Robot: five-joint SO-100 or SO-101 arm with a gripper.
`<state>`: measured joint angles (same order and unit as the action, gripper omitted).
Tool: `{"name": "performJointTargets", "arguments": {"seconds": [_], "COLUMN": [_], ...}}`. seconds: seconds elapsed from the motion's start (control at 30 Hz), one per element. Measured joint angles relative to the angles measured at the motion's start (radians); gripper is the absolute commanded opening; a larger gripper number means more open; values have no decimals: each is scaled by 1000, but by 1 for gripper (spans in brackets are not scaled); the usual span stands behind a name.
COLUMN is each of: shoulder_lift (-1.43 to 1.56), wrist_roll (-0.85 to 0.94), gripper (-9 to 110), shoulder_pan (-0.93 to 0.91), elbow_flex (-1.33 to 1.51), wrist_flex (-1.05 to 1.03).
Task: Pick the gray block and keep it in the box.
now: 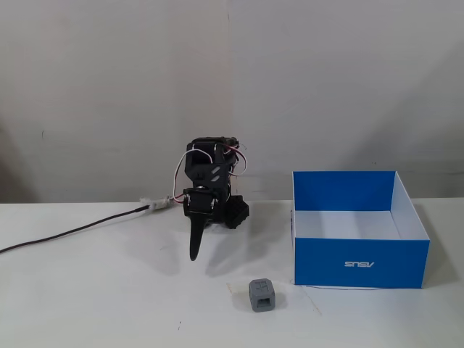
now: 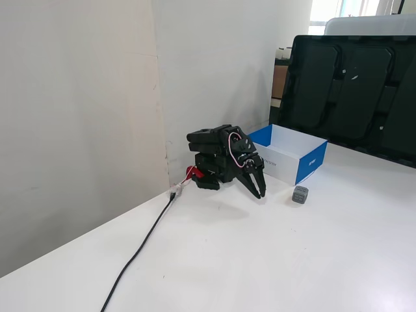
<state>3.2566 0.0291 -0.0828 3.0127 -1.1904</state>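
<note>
Gray block (image 1: 262, 294) sits on the white table (image 1: 109, 290) in a fixed view, alone and untouched, just off the box's (image 1: 360, 262) lower left corner, at about 8 o'clock from it. It lies at roughly 4 o'clock from my tool (image 1: 194, 250), near but clearly apart. It is small, roughly cubic, with rounded edges and a recessed face turned to the camera; the detail inside that recess is too small to read. My tool points down at the table, seen edge-on as one dark blade, so from here I cannot tell how far its jaws stand apart. My arm's base is mostly hidden behind the folded arm. The box is blue-walled, white inside, with an upside-down logo on its front wall.

In another fixed view, the gray block (image 2: 300, 194) rests at about 3 o'clock from my tool (image 2: 259, 191), close to the box's (image 2: 311, 162) near corner. Here my tool (image 2: 259, 191) shows two fingers with only a narrow gap, holding nothing. A black cable (image 2: 146, 237) runs along the table (image 2: 292, 260) and is cut off at the bottom edge.
</note>
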Motion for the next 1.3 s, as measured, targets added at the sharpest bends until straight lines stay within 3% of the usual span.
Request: {"name": "performJointTargets", "arguments": {"seconds": [0.93,1.1,1.3], "shoulder_lift": [0,-29,-390], "wrist_roll": [21,17,-44], "gripper": [0,0,0], "shoulder_pan": [120,164,247], "elbow_flex": [-26,-169,-489], "wrist_flex": [-34,44,72]}}
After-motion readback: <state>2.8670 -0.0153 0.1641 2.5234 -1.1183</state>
